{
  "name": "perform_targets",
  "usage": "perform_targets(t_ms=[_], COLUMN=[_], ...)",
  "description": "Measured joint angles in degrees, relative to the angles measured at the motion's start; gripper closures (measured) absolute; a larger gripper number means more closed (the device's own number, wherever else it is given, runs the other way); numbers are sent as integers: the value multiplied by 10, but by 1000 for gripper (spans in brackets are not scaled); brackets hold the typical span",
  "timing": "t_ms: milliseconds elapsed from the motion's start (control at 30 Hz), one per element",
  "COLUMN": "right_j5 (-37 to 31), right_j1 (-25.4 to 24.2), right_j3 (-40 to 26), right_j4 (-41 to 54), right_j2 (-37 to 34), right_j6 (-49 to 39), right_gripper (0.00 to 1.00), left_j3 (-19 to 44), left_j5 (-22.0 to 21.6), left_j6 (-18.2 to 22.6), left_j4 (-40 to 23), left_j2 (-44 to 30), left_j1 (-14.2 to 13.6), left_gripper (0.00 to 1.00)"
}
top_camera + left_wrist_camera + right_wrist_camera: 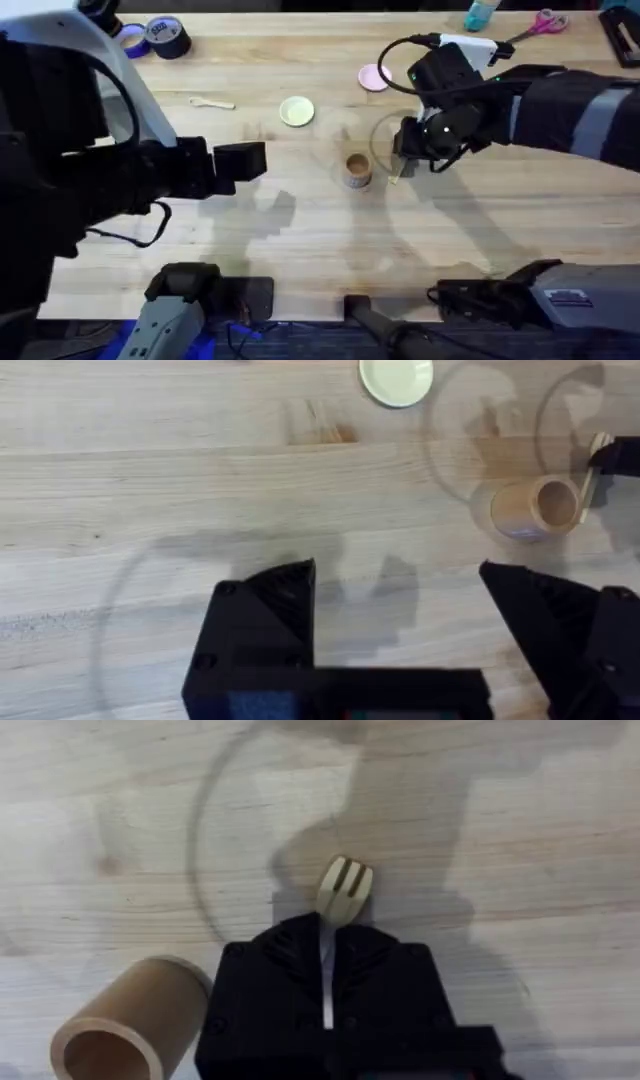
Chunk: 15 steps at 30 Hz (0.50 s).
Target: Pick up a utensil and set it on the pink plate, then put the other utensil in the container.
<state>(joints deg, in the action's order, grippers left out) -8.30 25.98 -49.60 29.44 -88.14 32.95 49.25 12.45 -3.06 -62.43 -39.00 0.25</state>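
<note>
My right gripper [403, 155] [328, 932] is shut on the handle of the pale wooden fork [345, 888], whose tines stick out past the fingertips just over the table. The fork [395, 176] hangs right beside the brown cylindrical container [358, 170] [130, 1020]. Behind the right arm lies the pink plate [372, 78], partly covered by it. The wooden spoon [212, 101] rests on the table at the far left. My left gripper [242, 160] [400, 610] hovers open and holds nothing, left of the container [535, 508].
A pale yellow plate [297, 111] [396, 378] lies between the spoon and the pink plate. Tape rolls [160, 38] sit at the far left corner; a blue bottle [480, 12] and scissors [545, 22] at the far right.
</note>
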Motion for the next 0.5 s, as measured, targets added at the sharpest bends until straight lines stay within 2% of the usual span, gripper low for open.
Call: perform_targets(t_ms=[233, 367, 500], right_j5=[2, -26, -48], right_j1=[0, 0, -3], right_j3=[-28, -63, -105], right_j4=[-8, -8, -48], right_j2=[-21, -23, -23], right_j6=[-73, -124, -173], right_gripper=[967, 967, 967], left_j3=[0, 0, 0], left_j5=[0, 0, 0], left_j6=[0, 0, 0], left_j4=[0, 0, 0], left_j2=[0, 0, 0], left_j1=[0, 0, 0], left_gripper=[7, 7, 7])
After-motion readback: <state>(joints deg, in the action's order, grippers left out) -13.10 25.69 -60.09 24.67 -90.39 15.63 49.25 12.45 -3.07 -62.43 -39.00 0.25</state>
